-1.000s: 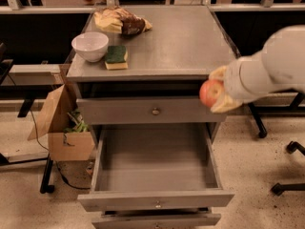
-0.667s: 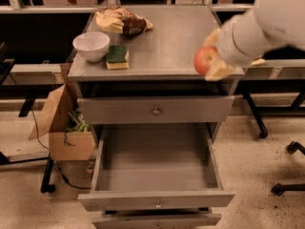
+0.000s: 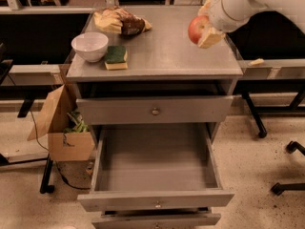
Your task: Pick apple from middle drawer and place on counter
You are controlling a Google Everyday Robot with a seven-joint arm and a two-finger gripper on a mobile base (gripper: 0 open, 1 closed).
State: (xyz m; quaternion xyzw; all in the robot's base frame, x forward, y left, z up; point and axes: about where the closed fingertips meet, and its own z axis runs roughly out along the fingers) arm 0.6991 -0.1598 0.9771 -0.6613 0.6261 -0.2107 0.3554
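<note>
My gripper (image 3: pixel 202 26) is shut on the red apple (image 3: pixel 195 29) and holds it above the right part of the grey counter (image 3: pixel 167 51). The white arm comes in from the upper right. The middle drawer (image 3: pixel 155 161) stands pulled wide open below, and nothing shows inside it. The shallower top drawer (image 3: pixel 155 109) above it is shut.
On the counter's left stand a white bowl (image 3: pixel 89 46), a green and yellow sponge (image 3: pixel 116 57) and a crumpled bag (image 3: pixel 121 22) at the back. A cardboard box (image 3: pixel 64 128) sits left of the cabinet. Chair legs and wheels (image 3: pixel 288 168) stand at the right.
The gripper has lifted the apple from beside the cabinet's right front up and back over the counter's right side.
</note>
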